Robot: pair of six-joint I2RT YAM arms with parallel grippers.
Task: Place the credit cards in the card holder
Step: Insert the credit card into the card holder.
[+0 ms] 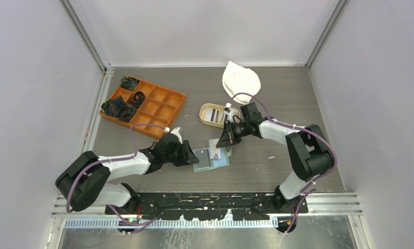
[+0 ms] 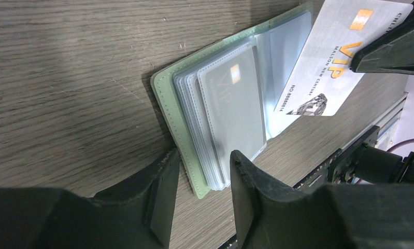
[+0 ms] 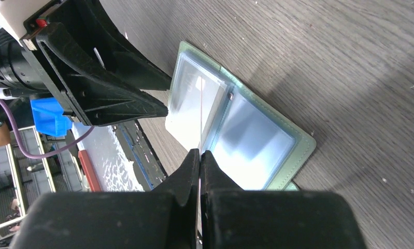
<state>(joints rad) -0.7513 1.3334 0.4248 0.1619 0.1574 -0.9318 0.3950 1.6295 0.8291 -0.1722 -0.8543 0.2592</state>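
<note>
Card (image 2: 329, 57) was poised over holder (image 2: 166, 104)
It was pinched by right gripper (image 3: 200, 155), best entered squarely (left gripper (image 2: 202, 158) straddled holder; grip untellable).

this is looking like a robotics lab: a left arm (image 1: 119, 165) and a right arm (image 1: 303, 150) are sitting bolted to a black plate (image 1: 204, 199) at the edge of a grey table (image 1: 308, 93), with blank white panels (image 1: 33, 78) and metal framing (image 1: 88, 39) closing it in, purple cables (image 1: 147, 124) looping along them.

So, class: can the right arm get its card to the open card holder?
Probably yes: the right gripper holds a white card over the open card holder, nothing between them; the left gripper sits at one edge.
</note>
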